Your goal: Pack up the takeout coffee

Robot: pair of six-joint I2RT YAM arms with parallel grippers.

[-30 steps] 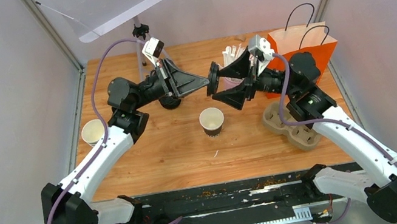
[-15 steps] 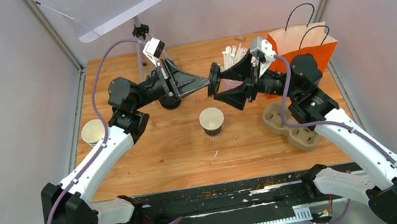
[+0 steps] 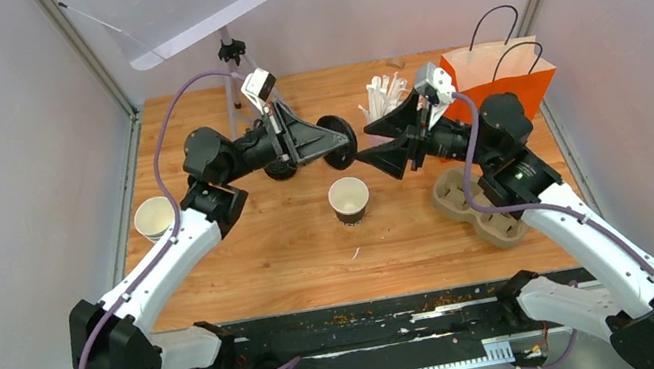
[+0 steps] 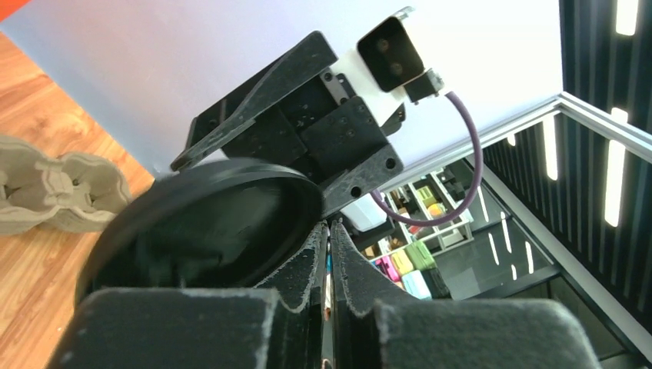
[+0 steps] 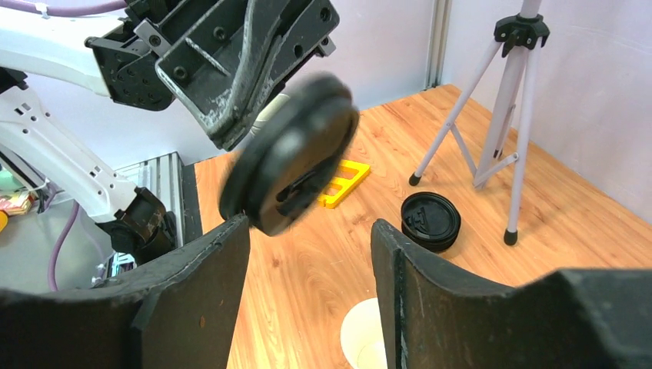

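Cups come first: nearest us a lidless dark brown takeout cup (image 3: pixel 349 199) stands in the middle of the desk (image 3: pixel 274 255). A second cup (image 3: pixel 153 217) sits near the left edge and the pulp tray (image 3: pixel 480 213) lies to the right. Higher up and a little farther back, the left hand (image 4: pixel 326 238) is clenched on the rim of a black lid (image 3: pixel 342 141), held on edge in the air. Just beside it we see the right hand (image 3: pixel 365 144) released, fingers spread, grasping nothing. Beyond are a stack of lids (image 5: pixel 430 221) and an orange bag (image 3: pixel 501 72).
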